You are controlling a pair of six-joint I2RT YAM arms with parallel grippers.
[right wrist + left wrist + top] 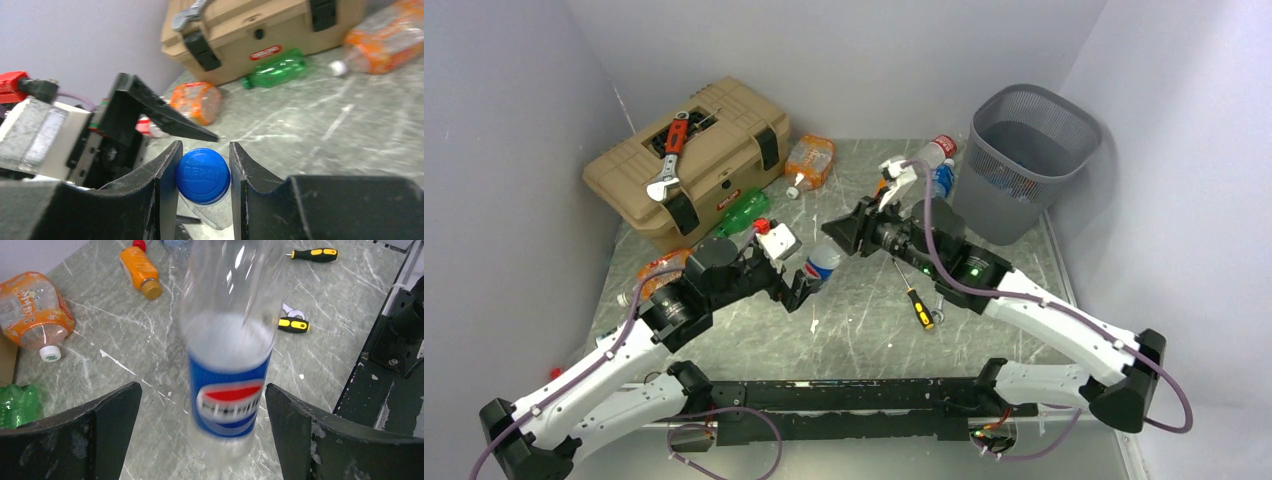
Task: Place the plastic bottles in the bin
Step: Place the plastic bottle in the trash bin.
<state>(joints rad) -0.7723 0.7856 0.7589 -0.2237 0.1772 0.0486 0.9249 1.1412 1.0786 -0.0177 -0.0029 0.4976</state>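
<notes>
A clear Pepsi bottle (822,262) with a blue label is held above the table between both grippers. My right gripper (844,235) is shut on its blue cap (202,176). My left gripper (802,290) is open, and its jaws stand either side of the bottle's body (230,390) without touching it. The grey mesh bin (1034,140) stands at the far right. Other bottles lie on the table: an orange one (810,160), a green one (744,212), an orange one (662,265) by the left arm, and two (936,165) beside the bin.
A tan toolbox (689,160) with a red wrench (669,160) on its lid stands at the far left. A yellow-handled screwdriver (916,300) lies under the right arm. White walls enclose the table on three sides.
</notes>
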